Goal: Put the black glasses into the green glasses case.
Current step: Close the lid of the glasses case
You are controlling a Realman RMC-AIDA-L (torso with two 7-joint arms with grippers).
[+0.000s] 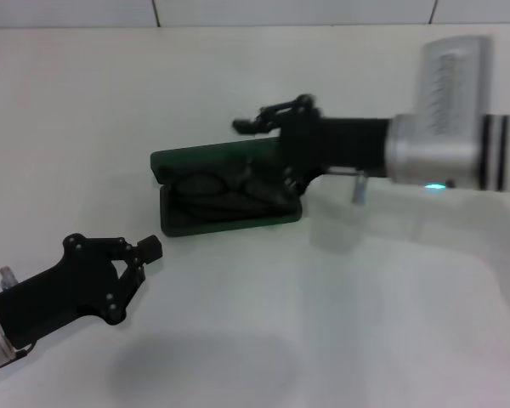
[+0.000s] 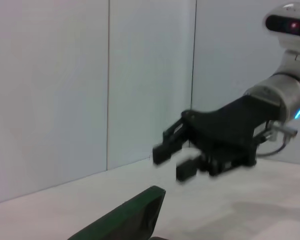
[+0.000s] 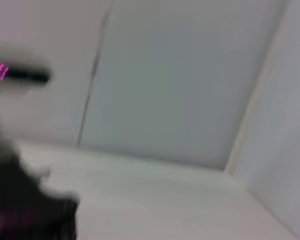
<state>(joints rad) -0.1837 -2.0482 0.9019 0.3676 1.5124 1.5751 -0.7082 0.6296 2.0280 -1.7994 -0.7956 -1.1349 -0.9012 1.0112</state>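
The green glasses case [image 1: 229, 224] lies open in the middle of the table, its lid [image 1: 202, 160] standing up at the back. The black glasses [image 1: 225, 192] lie folded inside on the dark lining. My right gripper [image 1: 265, 155] hovers over the case's right end, open and empty; the left wrist view shows it [image 2: 174, 162] above the table with its fingers apart. That view also shows the edge of the case lid [image 2: 125, 217]. My left gripper [image 1: 143, 262] is nearly shut and empty near the table's front left, apart from the case.
The white table [image 1: 365, 323] spreads around the case. A tiled wall [image 1: 289, 12] runs along the back edge. The right wrist view shows only wall, table top and a blurred dark shape [image 3: 25, 205].
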